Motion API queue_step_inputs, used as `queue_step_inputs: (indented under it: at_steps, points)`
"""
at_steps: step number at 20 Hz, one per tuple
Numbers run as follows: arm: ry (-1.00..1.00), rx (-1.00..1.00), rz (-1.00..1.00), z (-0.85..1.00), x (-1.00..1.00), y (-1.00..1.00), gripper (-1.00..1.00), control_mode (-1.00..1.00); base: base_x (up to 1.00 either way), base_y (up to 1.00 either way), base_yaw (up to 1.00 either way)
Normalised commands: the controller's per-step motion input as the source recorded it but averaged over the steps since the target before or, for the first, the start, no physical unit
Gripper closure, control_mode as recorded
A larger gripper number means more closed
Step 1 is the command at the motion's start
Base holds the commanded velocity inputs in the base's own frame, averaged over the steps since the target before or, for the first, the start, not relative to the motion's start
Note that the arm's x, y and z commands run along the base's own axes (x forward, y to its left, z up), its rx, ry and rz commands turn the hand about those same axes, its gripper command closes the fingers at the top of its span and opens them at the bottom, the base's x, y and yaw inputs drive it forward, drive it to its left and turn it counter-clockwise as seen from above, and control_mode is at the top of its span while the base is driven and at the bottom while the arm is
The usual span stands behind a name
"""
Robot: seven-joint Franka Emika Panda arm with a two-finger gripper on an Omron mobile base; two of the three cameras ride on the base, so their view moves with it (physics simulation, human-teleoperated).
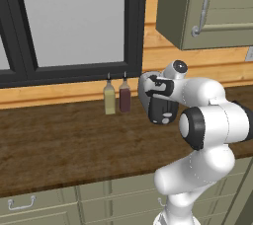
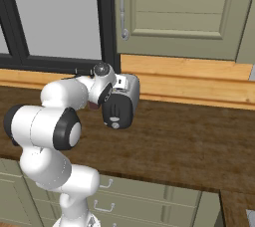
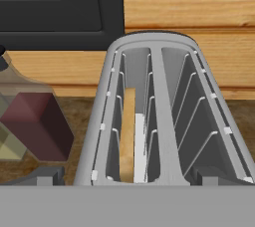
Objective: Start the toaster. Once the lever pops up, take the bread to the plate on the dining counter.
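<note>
While the gripper (image 3: pixel 127 178) hangs just above the toaster (image 3: pixel 154 116) with its jaws spread wide and nothing between them, the bread (image 3: pixel 128 134) sits upright in the toaster's left slot — a tan slice low down inside the wire guides, right slot bare. Finger tips (image 3: pixel 50 176) show either side of the toaster's near end, apart from the metal as far as can be told.

Progress: looks like the toaster is already started. Bread is loaded, and the lever looks to be pushed down; the carry to the plate is all still to do.

Outward from the toaster: it stands on the wood counter (image 1: pixel 59 140), close to the back wall w/ its orange wood panelling. Just left of the toaster are two bottles, a dark red one (image 1: pixel 124 95) and a pale olive one (image 1: pixel 109 98), near enough to clip if the hand swings that way. Behind and left of the toaster is the dark window frame (image 1: pixel 133 26); above and right of it hangs a grey-green cabinet (image 2: pixel 179 7) — headroom for lifting straight up seems ok but not generous. In front of the toaster the counter is bare to its front edge, w/ handled drawers (image 2: pixel 129 198) below.
</note>
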Motion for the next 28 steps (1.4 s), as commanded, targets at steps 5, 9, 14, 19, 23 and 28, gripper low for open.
queue_step_inputs:
  at_steps: [5,9,14,19,23,28]
  points:
    - [0.0,0.0,0.0,0.0,0.0,0.0,-1.0,-1.0,0.0,0.0,0.0]
    - [0.0,0.0,0.0,0.0,0.0,0.0,-1.0,-1.0,0.0,0.0,0.0]
    - [0.0,0.0,0.0,0.0,0.0,0.0,-1.0,-1.0,0.0,0.0,0.0]
    - [0.0,0.0,0.0,0.0,0.0,0.0,-1.0,-1.0,0.0,0.0,0.0]
    - [0.0,0.0,0.0,0.0,0.0,0.0,-1.0,-1.0,0.0,0.0,0.0]
    - [0.0,0.0,0.0,0.0,0.0,0.0,-1.0,-1.0,0.0,0.0,0.0]
